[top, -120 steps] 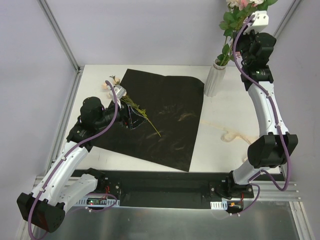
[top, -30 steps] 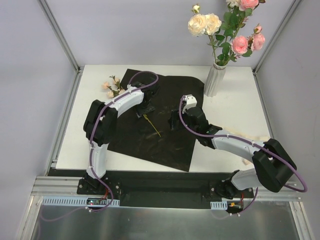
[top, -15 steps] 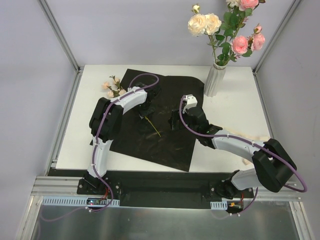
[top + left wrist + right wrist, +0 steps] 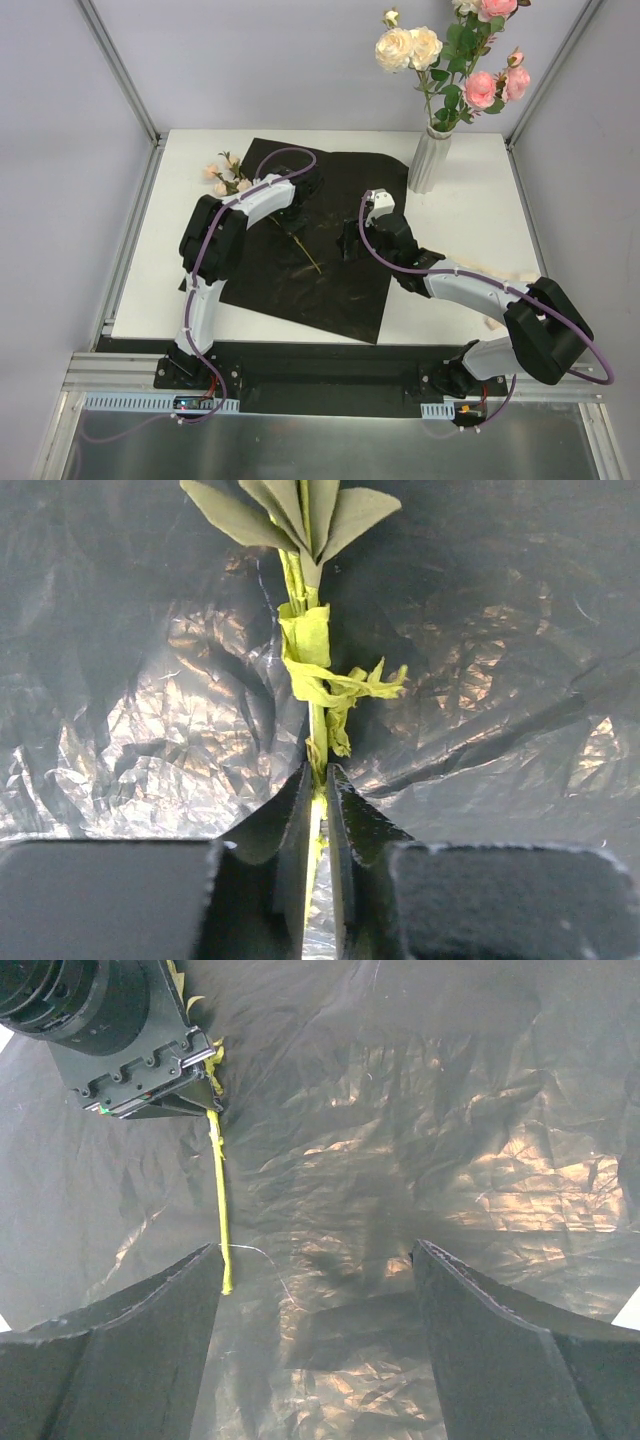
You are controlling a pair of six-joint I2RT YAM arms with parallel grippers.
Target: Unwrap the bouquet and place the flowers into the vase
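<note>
My left gripper (image 4: 318, 772) pinches the flower (image 4: 312, 645) (lying on black wrap (image 4: 120, 680)); right gripper (image 4: 317, 1250), at three o'clock, hangs spread.

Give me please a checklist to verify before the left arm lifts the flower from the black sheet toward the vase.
1. The left gripper is closed on the flower stem, which runs between its fingers: ok.
2. The black wrapping sheet is not pinched together with the stem: cannot tell.
3. The right gripper is open and holds nothing: ok.
4. The right gripper is apart from the stem's cut end: ok.
5. The vase stands upright: ok.
6. There is room among the roses already in it: cannot tell.
</note>
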